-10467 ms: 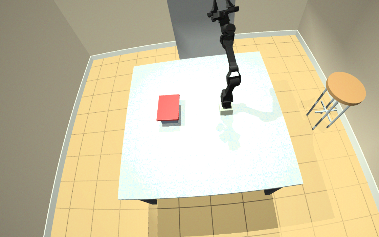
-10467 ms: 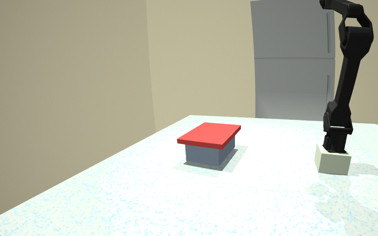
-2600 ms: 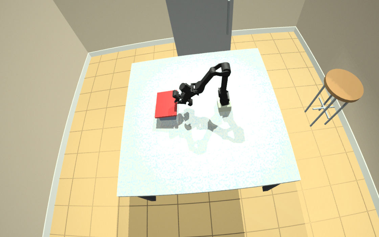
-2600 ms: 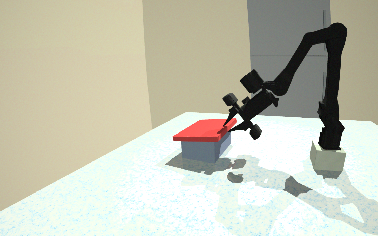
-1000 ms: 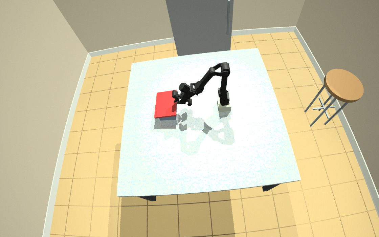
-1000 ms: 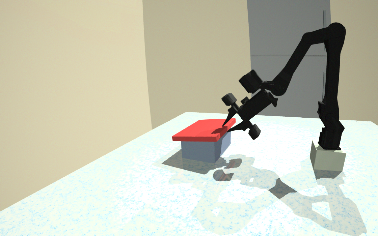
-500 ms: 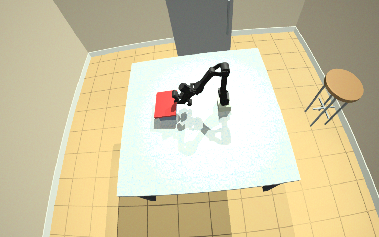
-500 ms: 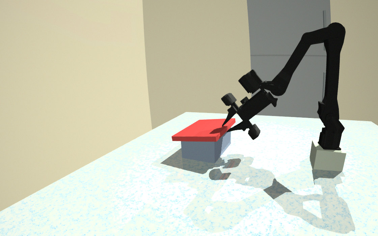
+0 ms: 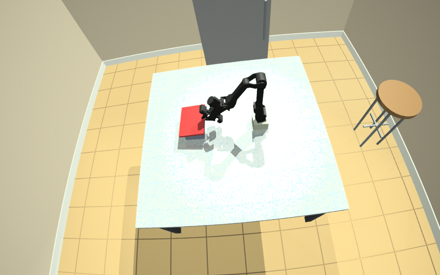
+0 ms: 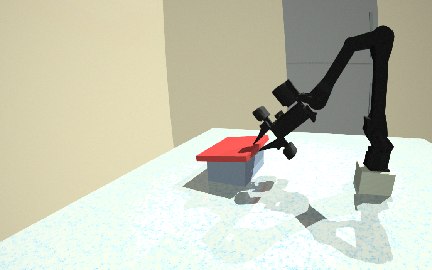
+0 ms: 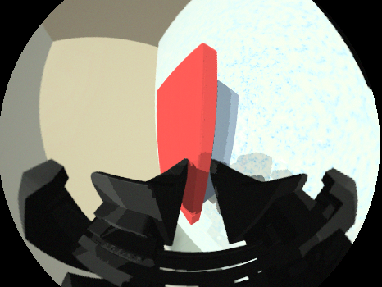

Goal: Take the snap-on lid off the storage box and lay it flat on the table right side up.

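A flat red lid [image 9: 191,121] [image 10: 223,149] [image 11: 186,111] lies over a grey-blue storage box [image 9: 194,137] [image 10: 229,173] [image 11: 224,111] on the left middle of the table [image 9: 227,181] [image 10: 127,222]. My gripper [image 9: 203,116] [image 10: 256,144] [image 11: 198,162] reaches down at a slant from the right and is shut on the lid's near right edge, with one finger above it and one below. The lid overhangs the box on all visible sides. In the exterior view, the gripped edge seems a touch raised above the box rim.
The arm's pale base block [image 9: 259,125] [image 10: 374,184] stands on the table to the right of the box. A tall grey cabinet [image 9: 233,29] stands behind the table's far edge. A round wooden stool [image 9: 398,98] stands on the floor to the right.
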### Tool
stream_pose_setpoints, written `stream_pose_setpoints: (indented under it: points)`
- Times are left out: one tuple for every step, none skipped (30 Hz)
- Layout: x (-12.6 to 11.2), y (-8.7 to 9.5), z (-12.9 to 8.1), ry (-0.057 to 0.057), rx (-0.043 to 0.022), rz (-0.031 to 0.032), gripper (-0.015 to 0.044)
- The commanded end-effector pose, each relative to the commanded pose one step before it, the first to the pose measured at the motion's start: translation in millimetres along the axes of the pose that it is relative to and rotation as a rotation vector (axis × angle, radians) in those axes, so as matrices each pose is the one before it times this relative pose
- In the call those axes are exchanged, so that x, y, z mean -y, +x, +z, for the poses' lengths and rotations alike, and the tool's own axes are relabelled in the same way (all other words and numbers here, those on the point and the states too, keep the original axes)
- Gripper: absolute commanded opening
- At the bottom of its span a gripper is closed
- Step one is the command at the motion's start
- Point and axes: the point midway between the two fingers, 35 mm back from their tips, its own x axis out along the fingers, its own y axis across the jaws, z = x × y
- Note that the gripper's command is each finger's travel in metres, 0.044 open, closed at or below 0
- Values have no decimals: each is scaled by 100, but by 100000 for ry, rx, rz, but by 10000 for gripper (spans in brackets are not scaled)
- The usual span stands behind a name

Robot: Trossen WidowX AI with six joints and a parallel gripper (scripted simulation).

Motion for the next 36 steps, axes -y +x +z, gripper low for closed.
stream_pose_setpoints:
  points:
    - [-58, 33, -1, -30, -56, 123, 0]
    - [-11, 12, 0, 0, 0, 1, 0]
    - [0, 0, 0, 0, 0, 0, 0]
    - [-12, -74, 8, -40, -139, -161, 0]
    - [-103, -81, 4, -44, -122, -23, 0]
    - [-105, -84, 2, -17, -48, -8, 0]
    - [-104, -83, 1, -6, -18, -2, 0]
    - [-103, -81, 0, -2, -7, 1, 0]
    - [-104, -81, 0, -1, -3, 1, 0]
    - [-104, -80, 0, 0, -1, 2, 0]
    - [-105, -79, 0, 0, 0, 2, 0]
    - [-107, -77, 0, 0, 0, 2, 0]
    - [-109, -75, 0, 0, 0, 2, 0]
    - [-111, -72, 0, 0, 0, 3, 0]
    - [-113, -69, 0, 0, 0, 3, 0]
    - [-115, -68, 0, 0, 0, 3, 0]
    - [-116, -67, 0, 0, 0, 3, 0]
    - [-117, -67, 0, 0, 0, 3, 0]
    - [-117, -66, 0, 0, 0, 3, 0]
    - [-118, -65, 0, 0, 0, 3, 0]
    - [-119, -64, 0, 0, 0, 3, 0]
    - [-120, -63, 0, 0, 0, 4, 0]
    - [-121, -62, 0, 0, 0, 4, 0]
    - [-123, -60, 0, 0, 0, 4, 0]
    - [-124, -58, 0, 0, 0, 4, 0]
    - [-125, -57, 0, 0, 0, 4, 0]
    - [-126, -56, 0, 0, 0, 4, 0]
    - [-127, -54, 0, 0, 0, 4, 0]
    - [-128, -53, 0, 0, 0, 5, 0]
    - [-129, -53, 0, 0, 0, 5, 0]
    - [-130, -52, 0, 0, 0, 5, 0]
    - [-131, -50, 0, 0, 0, 5, 0]
    - [-131, -50, 0, 0, 0, 5, 0]
    - [-132, -48, 0, 0, 0, 5, 0]
    - [-133, -47, 0, 0, 0, 5, 0]
    - [-134, -46, 0, 0, 0, 5, 0]
